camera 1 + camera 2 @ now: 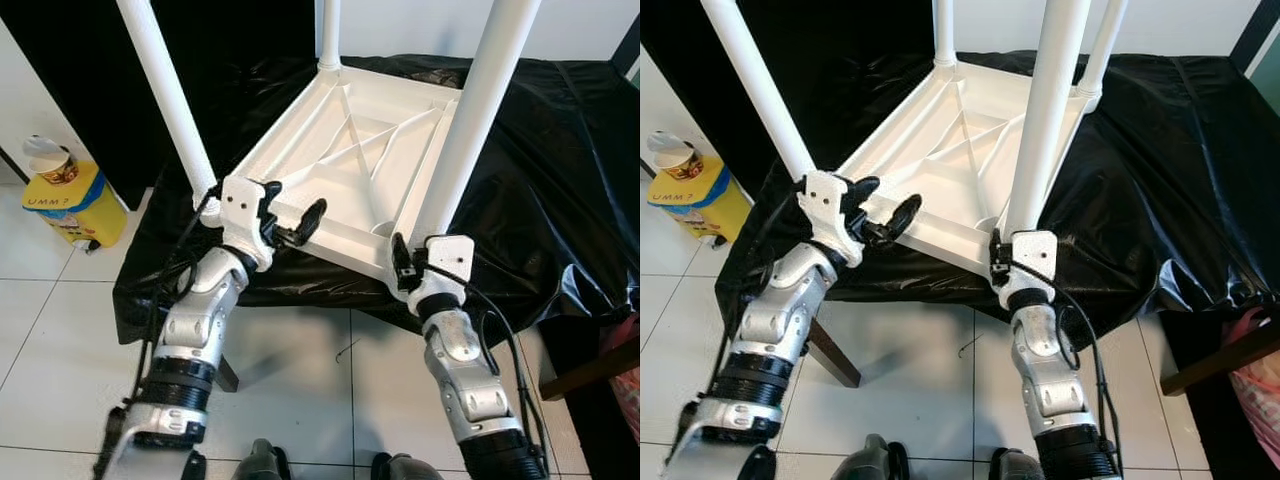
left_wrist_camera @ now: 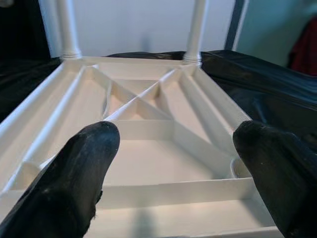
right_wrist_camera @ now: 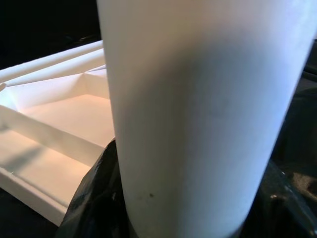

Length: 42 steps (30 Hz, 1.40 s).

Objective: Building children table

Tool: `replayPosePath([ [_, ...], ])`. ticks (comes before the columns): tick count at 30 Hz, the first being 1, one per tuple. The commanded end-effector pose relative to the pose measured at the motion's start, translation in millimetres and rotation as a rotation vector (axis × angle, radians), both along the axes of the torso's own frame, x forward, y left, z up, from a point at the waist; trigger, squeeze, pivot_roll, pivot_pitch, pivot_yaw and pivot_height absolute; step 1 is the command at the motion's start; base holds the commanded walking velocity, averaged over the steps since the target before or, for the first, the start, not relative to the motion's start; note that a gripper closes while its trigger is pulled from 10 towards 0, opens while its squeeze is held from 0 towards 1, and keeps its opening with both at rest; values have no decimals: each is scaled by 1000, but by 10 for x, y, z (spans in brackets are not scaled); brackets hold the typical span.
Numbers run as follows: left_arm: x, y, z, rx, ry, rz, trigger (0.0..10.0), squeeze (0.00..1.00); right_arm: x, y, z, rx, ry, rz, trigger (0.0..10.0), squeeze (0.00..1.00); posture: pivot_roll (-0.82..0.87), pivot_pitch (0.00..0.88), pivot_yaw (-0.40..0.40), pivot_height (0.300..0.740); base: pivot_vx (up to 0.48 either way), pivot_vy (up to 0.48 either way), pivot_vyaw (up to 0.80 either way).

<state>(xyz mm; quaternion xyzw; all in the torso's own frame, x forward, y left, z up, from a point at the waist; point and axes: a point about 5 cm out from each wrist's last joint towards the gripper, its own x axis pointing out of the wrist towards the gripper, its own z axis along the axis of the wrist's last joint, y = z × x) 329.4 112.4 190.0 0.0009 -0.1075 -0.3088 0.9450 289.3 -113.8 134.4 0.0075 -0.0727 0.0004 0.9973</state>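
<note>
Black-draped bench (image 1: 560, 170) — upturned tabletop (image 1: 350, 165), rigid light plastic. Right gripper (image 1: 415, 262) clamps leg (image 1: 470, 120); left gripper (image 1: 290, 225) spread. We'd grip leg low.

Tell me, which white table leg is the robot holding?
The near right leg: the right gripper is closed around its base. The other legs stand free, and the left gripper is open.

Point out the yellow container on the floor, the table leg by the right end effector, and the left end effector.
yellow container (image 1: 70, 200), left eye view, its front face.
table leg (image 1: 470, 120), left eye view, mid shaft.
left end effector (image 2: 171, 148), left wrist view, midway between fingertips.
</note>
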Motion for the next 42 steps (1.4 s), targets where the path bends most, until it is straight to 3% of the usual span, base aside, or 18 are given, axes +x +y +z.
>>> replayPosePath([
  [1, -16, 19, -55, 15, 21, 47, 10000, 0, -29, -85, -195, -17, 95, -45, 10000, 0, -35, 89, 11, 740, 0, 0, 0],
  [6, -36, 2, -76, 22, 16, 71, 10000, 0, -27, -96, -162, -27, 66, -29, 10000, 0, -31, 86, 9, 740, 0, 0, 0],
  [9, -61, -38, -37, -17, 11, 87, 10000, 0, -2, -104, -113, -26, 35, 0, 10000, 0, -32, 85, 8, 740, 0, 0, 0],
  [10, -68, -50, -20, -26, 9, 96, 10000, 0, 8, -114, -88, -21, 23, 25, 10000, 380, -31, 85, 7, 740, 0, 0, 0],
  [11, -70, -56, -11, -32, 10, 100, 10000, 0, 15, -125, -72, -22, 15, 38, 10000, 1000, -31, 85, 7, 740, 0, 0, 0],
  [16, -109, -83, -6, -50, 22, 97, 10000, 0, 12, -200, -9, -33, -30, 90, 10000, 1000, -27, 89, 4, 740, 0, 0, 0],
  [25, -227, -161, -81, -3, 12, 81, 10000, 0, -45, -304, -6, -72, -56, 224, 10000, 1000, -16, 97, 3, 740, 0, 0, 0],
  [26, -243, -165, -97, 3, 15, 81, 10000, 0, -59, -324, -8, -81, -58, 267, 10000, 463, -13, 95, 3, 740, 0, 0, 0],
  [28, -243, -165, -97, 3, 15, 81, 10000, 0, -59, -324, -8, -81, -58, 267, 10000, 463, -13, 95, 3, 740, 0, 0, 0],
  [29, -286, -147, -130, 16, 25, 76, 10000, 0, -70, -348, -20, -94, -57, 334, 10000, 0, -2, 83, 5, 740, 0, 0, 0],
  [35, -395, -86, -205, 76, 38, 17, 10000, 0, -73, -378, -37, -137, -49, 484, 10000, 0, 2, 62, 5, 740, 0, 0, 0],
  [37, -395, -86, -205, 76, 38, 17, 10000, 0, -73, -378, -37, -137, -49, 484, 10000, 0, 2, 62, 5, 740, 0, 0, 0],
  [42, -486, -92, -264, 93, 71, -87, 10000, 0, -28, -378, -56, -185, -32, 593, 10000, 0, 8, 31, -2, 740, 0, 0, 0],
])
